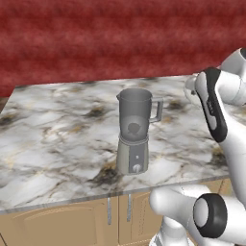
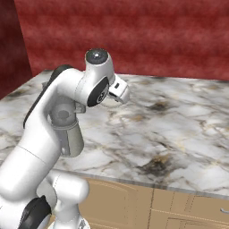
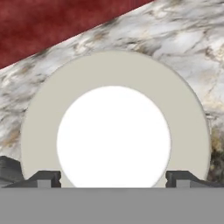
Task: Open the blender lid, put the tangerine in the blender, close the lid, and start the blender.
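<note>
Blender lid under the open hand, away from the jar

In the hand view the hand [image 3: 113, 177] has its two tips spread wide, either side of the blender lid [image 3: 43, 127] with its white centre cap, which lies on the marbled surface [image 1: 53, 139]. The blender [image 1: 136, 132] stands uncovered mid-surface, a round shape showing through its jar. In the right base view the robot's own arm largely hides the blender. A red wall [image 1: 96, 38] backs the surface.

The blender [image 1: 134, 137] alone interrupts the marble counter [image 1: 57, 134].
</note>
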